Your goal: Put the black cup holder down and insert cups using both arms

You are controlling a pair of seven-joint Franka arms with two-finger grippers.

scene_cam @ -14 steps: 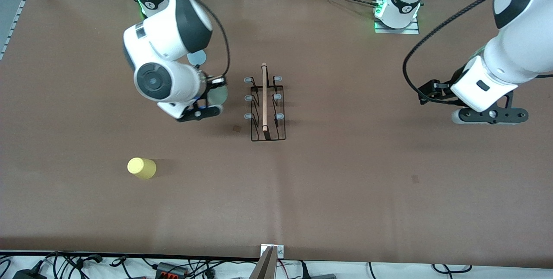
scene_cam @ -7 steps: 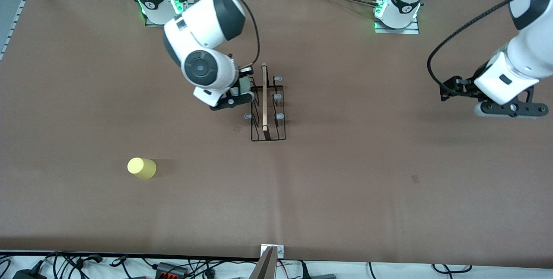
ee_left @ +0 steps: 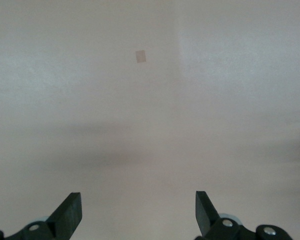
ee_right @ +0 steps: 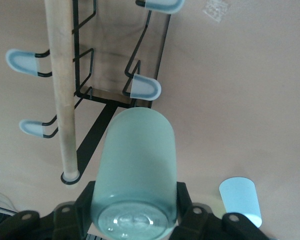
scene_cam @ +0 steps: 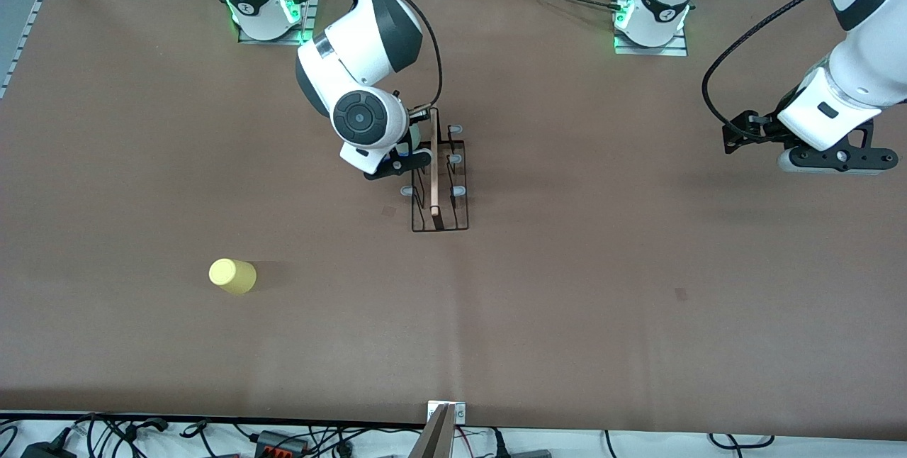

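The black cup holder [scene_cam: 439, 185] stands mid-table, its wooden rod [ee_right: 60, 90] along the top. My right gripper [scene_cam: 398, 158] hangs right beside it at the right arm's end, shut on the mint green cup [ee_right: 137, 165]. That cup's base faces the wrist camera and its mouth points at a grey-tipped peg [ee_right: 145, 89]. The right gripper [ee_right: 135, 202] clamps the cup near its base. A light blue cup [ee_right: 240, 200] stands on the table close by, hidden under the arm in the front view. The yellow cup [scene_cam: 232, 276] sits nearer the camera. My left gripper [scene_cam: 830, 159] [ee_left: 138, 210] waits open over bare table.
Small tape marks lie on the brown table [scene_cam: 567, 302] near the holder [scene_cam: 389, 210] and toward the left arm's end [scene_cam: 681, 293]. Cables and a bracket [scene_cam: 445, 415] line the table's near edge.
The right arm carried the mint green cup toward the holder until it hangs beside the pegs. The left arm drew back toward its end of the table, then held still.
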